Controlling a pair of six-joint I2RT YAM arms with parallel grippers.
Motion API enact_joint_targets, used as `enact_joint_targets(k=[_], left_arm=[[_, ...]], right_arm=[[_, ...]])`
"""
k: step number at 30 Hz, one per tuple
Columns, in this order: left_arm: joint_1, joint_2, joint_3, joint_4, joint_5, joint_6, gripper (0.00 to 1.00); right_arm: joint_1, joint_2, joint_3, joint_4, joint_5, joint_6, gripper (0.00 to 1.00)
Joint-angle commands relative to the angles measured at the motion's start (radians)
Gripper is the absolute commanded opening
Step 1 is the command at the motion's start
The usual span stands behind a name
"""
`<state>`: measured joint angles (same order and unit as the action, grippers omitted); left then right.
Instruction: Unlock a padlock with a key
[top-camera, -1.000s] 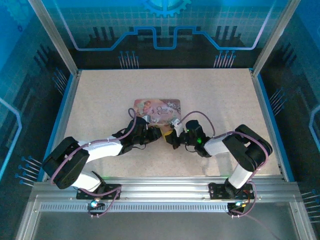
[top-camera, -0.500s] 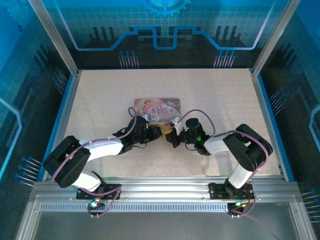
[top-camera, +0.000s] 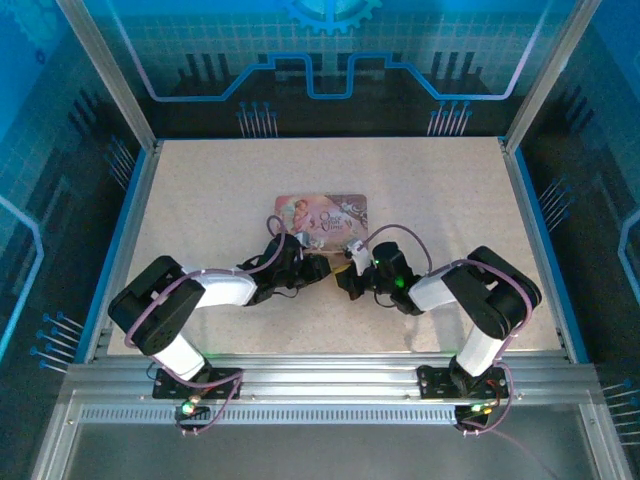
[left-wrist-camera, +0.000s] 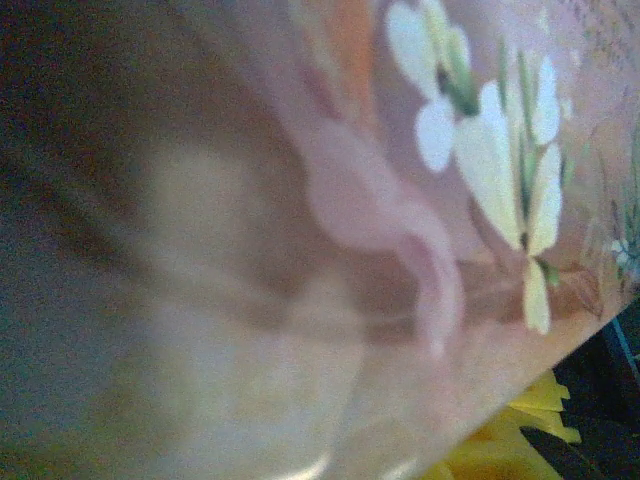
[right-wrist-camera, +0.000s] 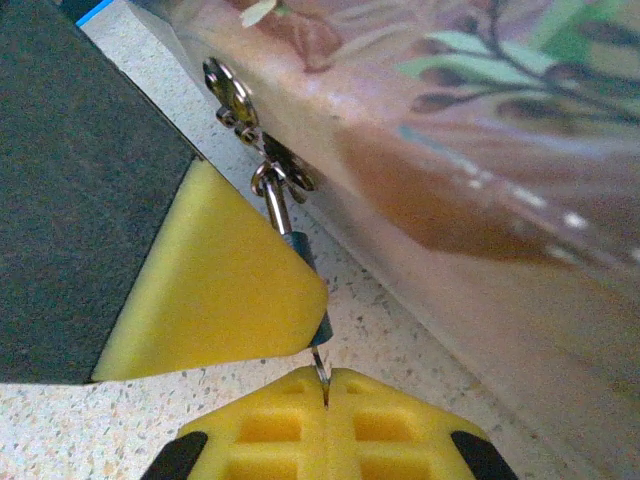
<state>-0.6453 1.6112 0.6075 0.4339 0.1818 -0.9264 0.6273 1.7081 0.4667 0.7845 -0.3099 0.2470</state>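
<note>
In the right wrist view my right gripper (right-wrist-camera: 327, 388) is shut on the key (right-wrist-camera: 320, 368), a thin dark sliver pinched between its yellow pads. The key runs up into the small padlock (right-wrist-camera: 322, 326), whose silvery shackle (right-wrist-camera: 271, 203) hangs from the hasp (right-wrist-camera: 232, 98) of the pink pictured tin box (right-wrist-camera: 470, 150). One yellow pad (right-wrist-camera: 215, 280) of my left gripper lies against the padlock and hides most of its body. From above, the left gripper (top-camera: 318, 266) and right gripper (top-camera: 347, 272) meet just in front of the tin box (top-camera: 322, 213). Whether the left jaws grip the padlock is unclear.
The left wrist view is a blurred close-up of the tin box lid (left-wrist-camera: 480, 150), with a bit of yellow pad (left-wrist-camera: 515, 425) at the lower right. The speckled table (top-camera: 200, 190) is ringed by a blue rim and metal frame posts (top-camera: 110, 80).
The left arm has pushed forward, its elbow swinging right and away from the near edge. The tin box has shifted slightly to the right. The right gripper stays shut on the key.
</note>
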Motion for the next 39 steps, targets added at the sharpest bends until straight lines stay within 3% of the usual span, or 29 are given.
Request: enact_joint_targets(k=[1, 18, 25, 31, 39], left_arm=[[-0.023, 0.002, 0.025, 0.073, 0.114, -0.02, 0.31], [0.023, -0.182, -0.11, 0.045, 0.064, -0.043, 0.65], [0.036, -0.228, -0.198, 0.161, 0.038, -0.135, 0.65], [0.035, -0.182, -0.247, 0.309, 0.02, -0.208, 0.6], [0.02, -0.133, -0.259, 0.365, -0.001, -0.238, 0.58]], right_arm=[[0.006, 0.014, -0.003, 0.104, -0.013, 0.02, 0.02], [0.008, -0.032, -0.002, -0.045, -0.029, 0.014, 0.02], [0.027, -0.105, 0.049, -0.229, -0.049, 0.073, 0.02], [0.045, -0.141, 0.077, -0.349, -0.032, 0.146, 0.02], [0.055, -0.18, 0.117, -0.464, -0.031, 0.19, 0.02]])
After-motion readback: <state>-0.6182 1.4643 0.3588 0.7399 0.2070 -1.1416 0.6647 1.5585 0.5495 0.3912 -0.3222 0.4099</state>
